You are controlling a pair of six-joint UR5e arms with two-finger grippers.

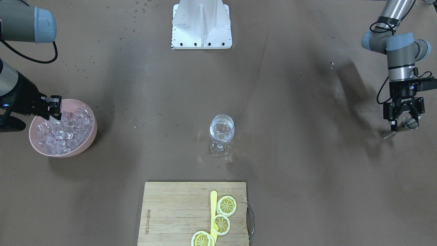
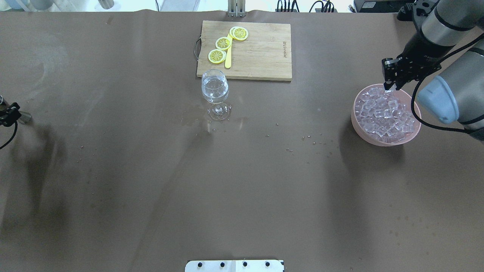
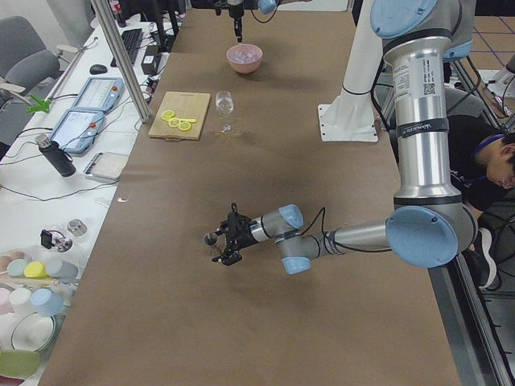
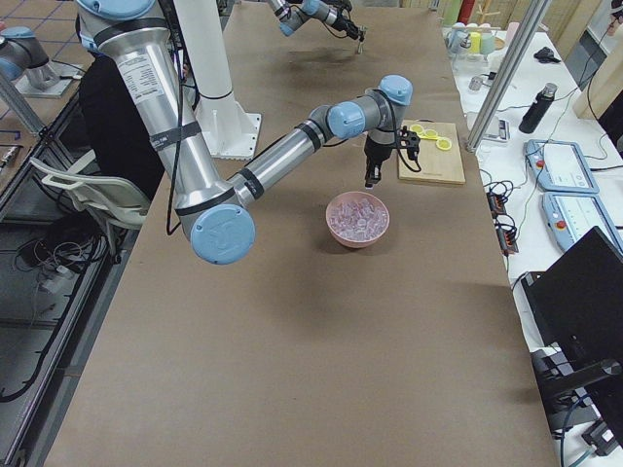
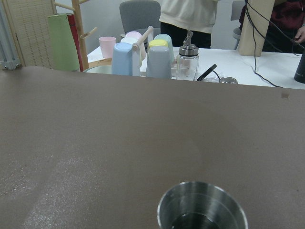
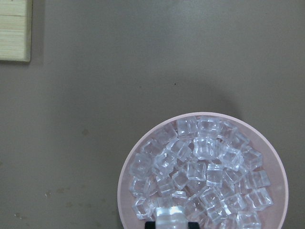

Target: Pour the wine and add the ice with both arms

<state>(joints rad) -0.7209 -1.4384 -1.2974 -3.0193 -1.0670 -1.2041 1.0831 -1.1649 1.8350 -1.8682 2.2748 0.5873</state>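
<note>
My right gripper (image 1: 54, 115) (image 2: 390, 87) hangs over the far rim of a pink bowl (image 2: 357, 124) full of clear ice cubes (image 2: 385, 111) (image 6: 200, 162). It is shut on one ice cube (image 6: 170, 217), held just above the pile. A stemmed glass (image 1: 222, 131) (image 2: 215, 88) with clear liquid stands mid-table, near the cutting board. My left gripper (image 1: 404, 124) is far out at the table's left end, level and low. It is closing on a small metal cup (image 1: 409, 123) (image 5: 202, 207) upright between its fingers.
A wooden cutting board (image 2: 261, 49) with lemon slices (image 2: 223, 43) and a yellow stick lies behind the glass. Water drops dot the brown table around the glass. The white robot base (image 1: 201, 27) stands at the near edge.
</note>
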